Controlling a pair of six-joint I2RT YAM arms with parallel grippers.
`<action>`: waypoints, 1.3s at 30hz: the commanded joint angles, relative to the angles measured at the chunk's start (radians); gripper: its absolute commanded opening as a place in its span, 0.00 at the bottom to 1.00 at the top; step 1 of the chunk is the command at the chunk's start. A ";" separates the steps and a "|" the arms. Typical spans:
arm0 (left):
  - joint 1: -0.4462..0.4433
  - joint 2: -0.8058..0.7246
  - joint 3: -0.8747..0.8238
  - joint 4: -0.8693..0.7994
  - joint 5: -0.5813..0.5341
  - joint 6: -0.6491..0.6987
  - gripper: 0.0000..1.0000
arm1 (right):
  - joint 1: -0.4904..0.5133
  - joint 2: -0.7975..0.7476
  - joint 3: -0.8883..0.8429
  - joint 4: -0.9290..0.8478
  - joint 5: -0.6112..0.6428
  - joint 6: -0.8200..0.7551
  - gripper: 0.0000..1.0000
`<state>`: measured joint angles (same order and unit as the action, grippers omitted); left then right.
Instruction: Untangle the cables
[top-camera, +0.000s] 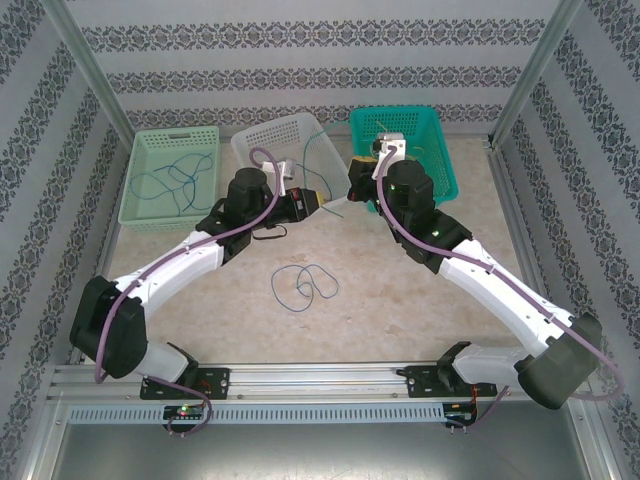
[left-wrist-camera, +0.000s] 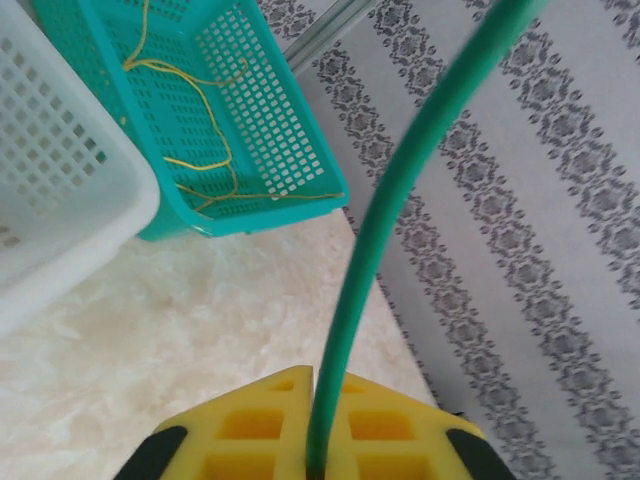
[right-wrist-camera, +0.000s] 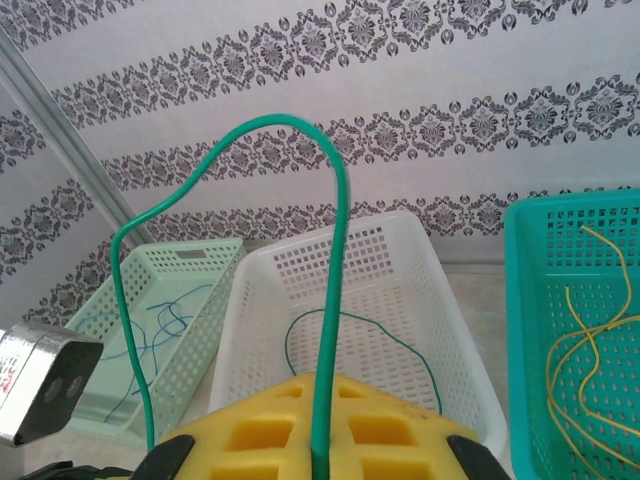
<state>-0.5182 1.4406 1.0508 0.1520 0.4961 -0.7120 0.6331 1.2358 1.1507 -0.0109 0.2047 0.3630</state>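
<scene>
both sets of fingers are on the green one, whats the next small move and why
Probably lower the green cable into the white basket and let go. The left gripper and right gripper are both shut on it, it arches between them, and that basket already holds a second green cable.
</scene>
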 joint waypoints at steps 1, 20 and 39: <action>-0.012 -0.044 0.052 -0.158 -0.055 0.149 0.00 | 0.011 -0.028 0.006 -0.011 -0.015 -0.047 0.00; -0.010 -0.028 0.239 -0.847 -0.656 0.870 0.00 | -0.100 -0.113 0.090 -0.645 -0.458 -0.429 0.00; -0.015 -0.120 0.063 -0.670 -1.070 1.348 0.00 | -0.087 -0.102 0.070 -0.895 -0.496 -0.618 0.00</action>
<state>-0.5350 1.3643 1.1313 -0.5648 -0.4847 0.5350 0.5411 1.1496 1.2129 -0.8310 -0.3275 -0.1921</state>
